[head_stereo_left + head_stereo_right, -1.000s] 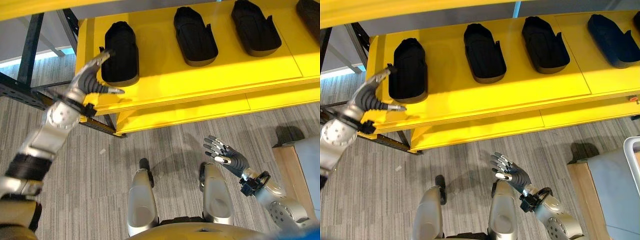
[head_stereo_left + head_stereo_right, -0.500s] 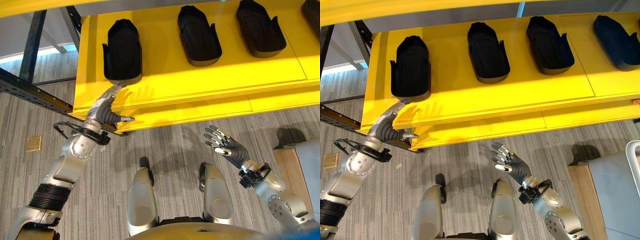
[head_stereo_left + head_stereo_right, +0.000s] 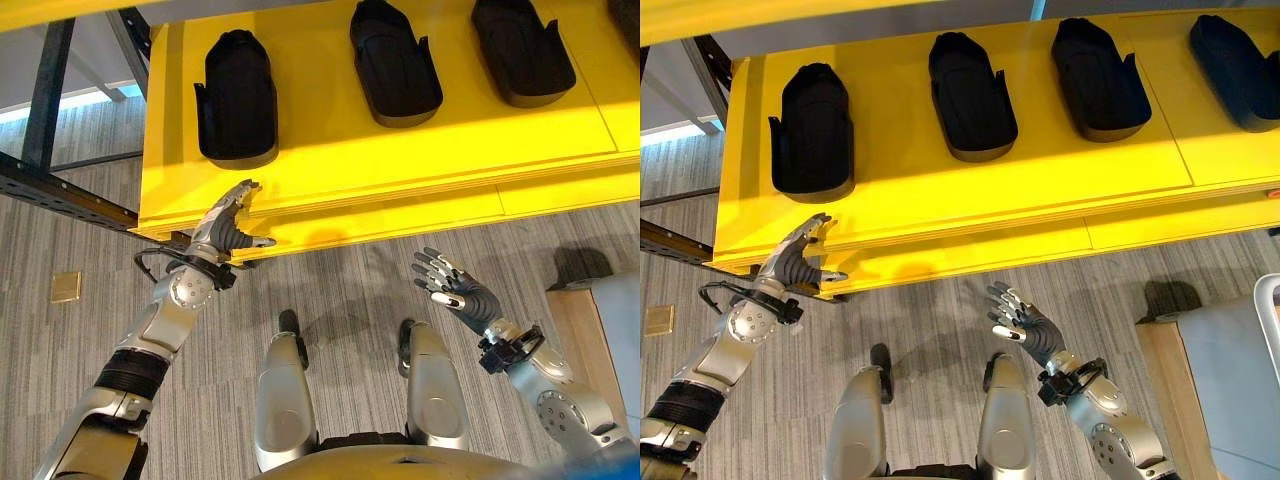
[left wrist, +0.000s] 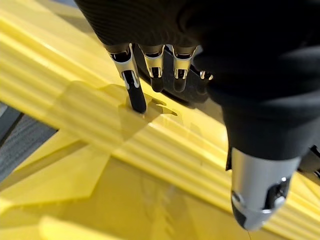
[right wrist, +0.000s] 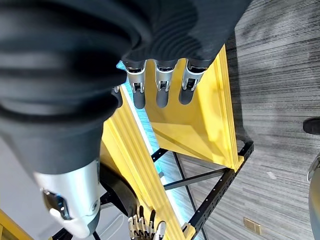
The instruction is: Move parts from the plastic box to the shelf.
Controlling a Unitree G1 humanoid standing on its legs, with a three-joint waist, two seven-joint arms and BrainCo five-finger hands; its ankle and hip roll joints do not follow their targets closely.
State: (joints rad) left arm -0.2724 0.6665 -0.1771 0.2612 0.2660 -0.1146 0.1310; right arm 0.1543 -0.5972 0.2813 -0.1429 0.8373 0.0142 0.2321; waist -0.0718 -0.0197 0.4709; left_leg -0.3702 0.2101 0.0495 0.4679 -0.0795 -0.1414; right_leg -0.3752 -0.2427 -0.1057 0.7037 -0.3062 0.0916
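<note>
Look at the yellow shelf (image 3: 420, 150). Black parts sit on it in a row, well apart from each other. The leftmost part (image 3: 236, 97) stands near the shelf's left end, back from the front edge. The next part (image 3: 394, 63) sits to its right, and a third part (image 3: 522, 51) sits further right again. In the right eye view you can see a fourth part (image 3: 1238, 70) near the picture's right edge.

Your left hand (image 3: 226, 228) is at the shelf's front edge, close to the left corner. Its fingers (image 4: 134, 90) are stretched out and loose, and they grip nothing. The leftmost part lies just past the fingertips, further back on the shelf, and you are not touching it. From the wrist view, one dark fingertip seems to rest on the yellow edge.

Your right hand (image 3: 455, 294) hangs low over the grey carpet floor (image 3: 340, 290), in front of the shelf and well apart from every part. Its fingers (image 5: 161, 82) are spread and relaxed, and it carries nothing.

A wooden-edged thing (image 3: 590, 340) shows at the right side of the floor; you cannot tell what it is.
</note>
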